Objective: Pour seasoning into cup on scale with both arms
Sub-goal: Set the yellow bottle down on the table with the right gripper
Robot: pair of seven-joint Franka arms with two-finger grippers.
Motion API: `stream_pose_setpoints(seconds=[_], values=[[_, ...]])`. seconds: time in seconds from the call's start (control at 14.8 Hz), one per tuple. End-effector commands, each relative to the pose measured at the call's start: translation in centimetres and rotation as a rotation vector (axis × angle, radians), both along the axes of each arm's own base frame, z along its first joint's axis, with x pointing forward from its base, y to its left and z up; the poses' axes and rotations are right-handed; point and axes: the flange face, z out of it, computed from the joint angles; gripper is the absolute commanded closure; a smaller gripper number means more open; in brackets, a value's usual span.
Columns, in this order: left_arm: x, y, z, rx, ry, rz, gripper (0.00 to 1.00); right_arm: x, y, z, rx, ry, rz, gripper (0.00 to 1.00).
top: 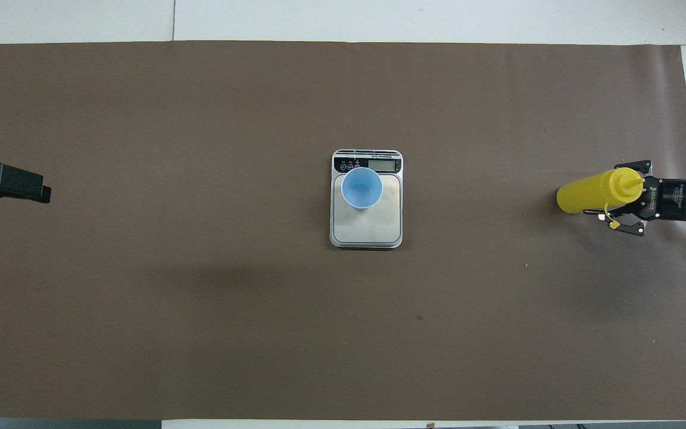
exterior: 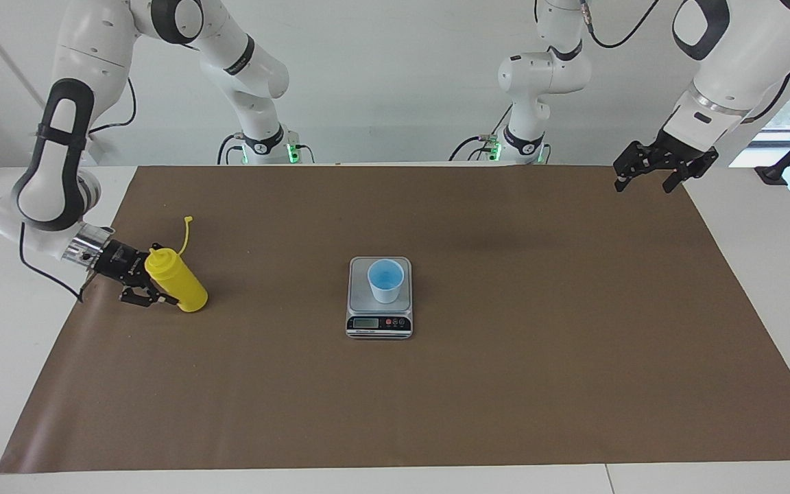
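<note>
The seasoning, a yellow squeeze bottle (exterior: 177, 281) (top: 587, 192), is at the right arm's end of the mat. It is tilted, with its base low over the mat and pointing toward the scale. Its cap strap sticks up. My right gripper (exterior: 165, 276) (top: 608, 189) is shut on the bottle's upper body. The light-blue cup (exterior: 385, 280) (top: 362, 187) stands upright on the scale (exterior: 379, 324) (top: 367, 231) at the middle of the mat. My left gripper (exterior: 644, 185) (top: 39, 192) waits open and empty above the middle of the mat's edge at the left arm's end.
A brown mat (exterior: 505, 357) (top: 200, 298) covers most of the white table (exterior: 765, 226). The two arm bases (exterior: 268, 147) (exterior: 522, 145) stand at the robots' edge of the mat.
</note>
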Motion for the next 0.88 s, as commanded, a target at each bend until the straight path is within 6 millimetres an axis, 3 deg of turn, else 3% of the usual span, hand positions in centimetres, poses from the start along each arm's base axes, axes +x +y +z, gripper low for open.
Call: stream_pose_setpoints(seconds=[0.0,0.14,0.2,0.27,0.34,0.61,0.81], values=[[-0.5,0.2,0.1,-0.012,-0.007,-0.002,0.00,0.0,1.0,0.7,-0.008,-0.026,-0.015,1.00],[-0.5,0.2,0.1,-0.012,-0.007,-0.004,0.00,-0.3,1.0,0.4,-0.004,-0.019,-0.017,0.98],[-0.5,0.2,0.1,-0.012,-0.007,-0.002,0.00,-0.3,1.1,0.5,-0.002,-0.020,-0.014,0.79],[-0.5,0.2,0.1,-0.012,-0.007,-0.002,0.00,-0.1,1.1,0.7,-0.002,-0.024,-0.012,0.48],[-0.5,0.2,0.1,-0.012,-0.007,-0.002,0.00,0.1,1.0,1.0,0.000,-0.028,-0.008,0.00],[-0.5,0.2,0.1,-0.012,-0.007,-0.004,0.00,0.9,0.0,3.8,0.060,-0.046,0.054,0.00],[-0.5,0.2,0.1,-0.012,-0.007,-0.002,0.00,2.5,-0.8,9.7,0.007,-0.088,0.193,0.00]])
